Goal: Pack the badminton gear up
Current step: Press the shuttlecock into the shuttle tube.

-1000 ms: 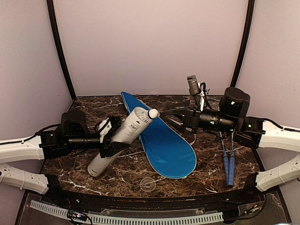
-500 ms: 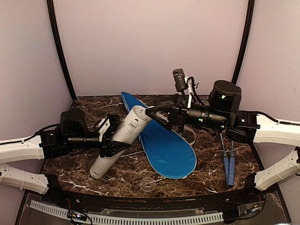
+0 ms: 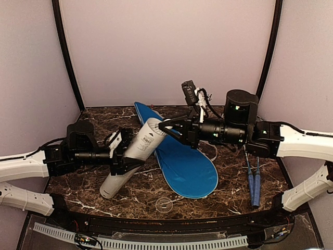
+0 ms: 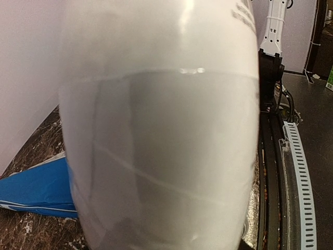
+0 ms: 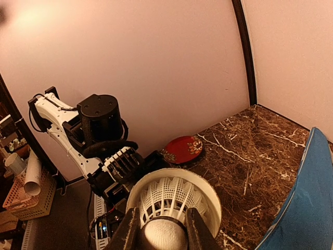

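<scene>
My left gripper is shut on the long white tube, holding it tilted with its open mouth up and to the right. That tube fills the left wrist view and hides the fingers. My right gripper is at the tube's mouth. In the right wrist view it is shut on the cork of a white shuttlecock, whose skirt sits inside the tube's rim. The blue cover lies flat mid-table. Two rackets with blue handles lie at the right.
A small clear round lid lies near the front edge. A red oval patterned object sits on the marble by the left wall. The cover's edge lies just right of the tube. The left arm's body is left of the tube.
The right arm has moved left to the tube's mouth. Its jaws, open a second ago, have closed on the shuttlecock resting there. The left arm and tube stay still.
</scene>
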{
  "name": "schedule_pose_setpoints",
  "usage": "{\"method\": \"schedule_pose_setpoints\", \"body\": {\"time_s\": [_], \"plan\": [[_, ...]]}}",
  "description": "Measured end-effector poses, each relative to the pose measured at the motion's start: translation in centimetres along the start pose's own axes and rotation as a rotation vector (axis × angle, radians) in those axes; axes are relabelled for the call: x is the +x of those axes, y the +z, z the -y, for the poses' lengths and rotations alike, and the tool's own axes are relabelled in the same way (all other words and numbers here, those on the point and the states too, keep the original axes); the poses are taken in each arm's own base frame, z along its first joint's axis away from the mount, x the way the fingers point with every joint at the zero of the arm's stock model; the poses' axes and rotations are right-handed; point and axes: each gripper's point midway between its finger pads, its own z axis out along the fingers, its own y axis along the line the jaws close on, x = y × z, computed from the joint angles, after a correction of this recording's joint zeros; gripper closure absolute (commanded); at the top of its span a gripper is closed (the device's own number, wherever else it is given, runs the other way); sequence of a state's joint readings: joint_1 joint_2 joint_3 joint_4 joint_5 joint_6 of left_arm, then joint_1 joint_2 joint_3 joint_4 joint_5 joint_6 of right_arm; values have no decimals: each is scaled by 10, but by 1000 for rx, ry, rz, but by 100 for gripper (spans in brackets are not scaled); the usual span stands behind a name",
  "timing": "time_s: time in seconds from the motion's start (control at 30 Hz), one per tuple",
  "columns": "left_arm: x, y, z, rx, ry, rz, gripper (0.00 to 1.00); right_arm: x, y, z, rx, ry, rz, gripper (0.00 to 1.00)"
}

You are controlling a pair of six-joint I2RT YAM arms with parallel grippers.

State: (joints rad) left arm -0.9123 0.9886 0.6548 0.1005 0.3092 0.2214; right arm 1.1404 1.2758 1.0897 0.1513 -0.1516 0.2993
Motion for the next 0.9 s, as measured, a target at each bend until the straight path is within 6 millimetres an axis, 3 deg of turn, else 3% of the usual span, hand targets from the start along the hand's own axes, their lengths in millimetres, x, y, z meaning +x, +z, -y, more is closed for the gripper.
{"method": "schedule_pose_setpoints", "body": {"time_s": [0.07, 0.33, 0.63, 0.9], "plan": [[0, -1, 0, 0, 17, 0, 48, -1, 0, -1, 3, 7, -11, 91], [2, -7, 1, -10, 81, 7, 46, -15, 5, -8, -54, 104, -117, 93], [6, -7, 2, -9, 108, -4, 46, 1, 2, -9, -89, 203, -250, 93], [8, -7, 2, -10, 113, -14, 46, 20, 12, 5, -25, 203, -305, 89]]}}
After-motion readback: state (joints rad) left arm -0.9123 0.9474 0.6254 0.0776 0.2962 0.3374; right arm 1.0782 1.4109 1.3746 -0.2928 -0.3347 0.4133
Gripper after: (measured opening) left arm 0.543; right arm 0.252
